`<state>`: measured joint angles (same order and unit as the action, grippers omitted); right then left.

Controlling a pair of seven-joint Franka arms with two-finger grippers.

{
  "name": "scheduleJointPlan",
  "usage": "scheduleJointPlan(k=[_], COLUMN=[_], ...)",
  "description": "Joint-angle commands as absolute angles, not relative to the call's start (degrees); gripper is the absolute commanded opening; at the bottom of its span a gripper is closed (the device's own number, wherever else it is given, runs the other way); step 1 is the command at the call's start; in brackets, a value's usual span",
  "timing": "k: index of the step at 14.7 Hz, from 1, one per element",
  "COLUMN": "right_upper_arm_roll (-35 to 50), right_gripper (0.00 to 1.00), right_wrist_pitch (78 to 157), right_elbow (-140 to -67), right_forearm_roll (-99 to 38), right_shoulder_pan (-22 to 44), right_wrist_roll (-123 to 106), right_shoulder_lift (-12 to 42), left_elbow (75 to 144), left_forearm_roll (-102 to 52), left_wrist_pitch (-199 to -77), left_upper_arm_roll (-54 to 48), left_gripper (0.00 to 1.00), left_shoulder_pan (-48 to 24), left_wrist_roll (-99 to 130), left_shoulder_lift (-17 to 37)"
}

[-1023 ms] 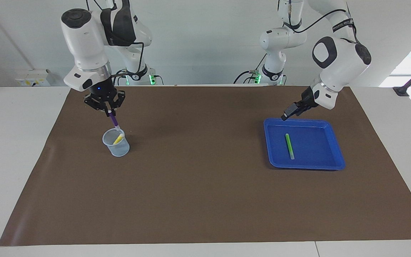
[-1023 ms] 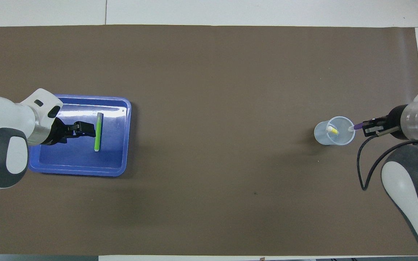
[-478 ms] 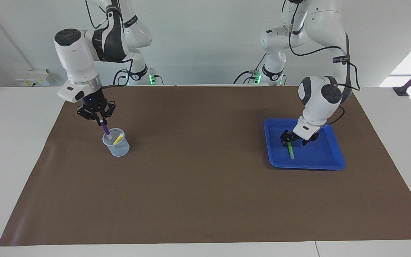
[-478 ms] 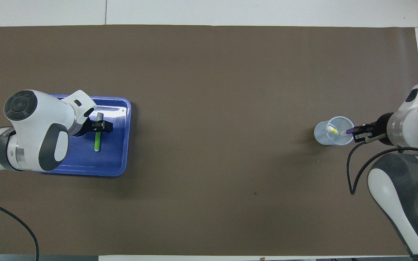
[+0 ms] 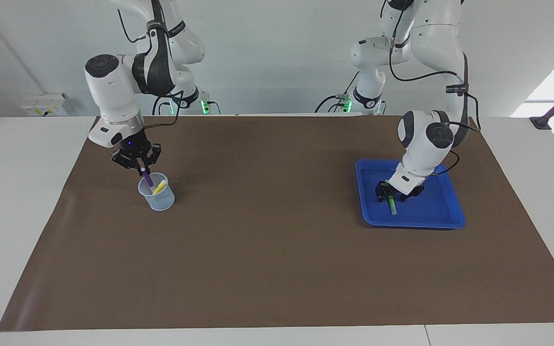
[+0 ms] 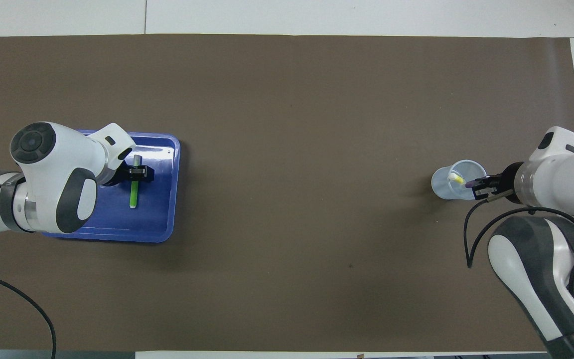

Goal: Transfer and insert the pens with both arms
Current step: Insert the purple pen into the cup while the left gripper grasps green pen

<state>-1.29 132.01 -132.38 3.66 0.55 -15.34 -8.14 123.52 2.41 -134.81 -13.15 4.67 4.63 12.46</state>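
Bare mat between cup, tray

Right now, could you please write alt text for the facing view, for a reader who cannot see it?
The right hand lowers a slim purple marker pen into a clear plastic cup that holds a yellow marker pen. At the other end of the brown mat, the left hand is down over a green marker pen lying in a blue plastic tray.

Brown mat covers white table; pale wall.
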Motion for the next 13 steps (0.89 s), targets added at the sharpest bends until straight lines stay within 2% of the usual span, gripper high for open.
scheduleJointPlan(k=[1,3,5,6,7,8,11,13], right_upper_arm_roll=[-1.14,-1.14,-1.14,-1.14,-1.14,-1.14,-1.14,-1.23], right_gripper=[0.0,0.0,0.0,0.36,0.58,0.65,0.97,1.0], right_wrist_pitch=[135.52,136.76,136.67,136.58,136.58,136.58,136.14,135.62], right_elbow=[-133.77,-134.03,-133.95,-133.95,-133.95,-133.77,-132.9,-131.06], right_forearm_roll=[3.08,-0.07,-0.79,-0.79,-0.79,-0.79,-0.79,-0.79], right_shoulder_pan=[0.26,0.26,0.26,0.26,0.26,0.26,0.26,0.26], right_wrist_roll=[-15.47,-15.47,-15.47,-15.47,-15.47,-15.47,-15.29,-15.29], right_shoulder_lift=[-6.95,-5.72,-5.63,-5.62,-5.62,-5.54,-5.8,-6.41], left_elbow=[122.61,122.26,122.26,122.17,121.91,121.73,118.06,115.67], left_forearm_roll=[3.6,3.6,3.6,3.6,3.6,3.6,3.6,3.52], left_wrist_pitch=[-132.54,-132.1,-132.01,-132.01,-132.01,-131.66,-126.59,-122.62], left_upper_arm_roll=[-12.74,-12.66,-12.66,-12.66,-12.66,-12.74,-12.66,-12.66], left_gripper=[0.27,0.03,0.0,0.0,0.0,0.0,0.0,0.0], left_shoulder_pan=[4.22,4.31,4.48,4.66,4.75,4.83,5.27,5.36], left_wrist_roll=[4.39,4.31,4.31,4.31,4.39,4.39,4.31,4.39], left_shoulder_lift=[12.74,12.74,12.74,12.74,12.83,12.83,12.92,12.75])
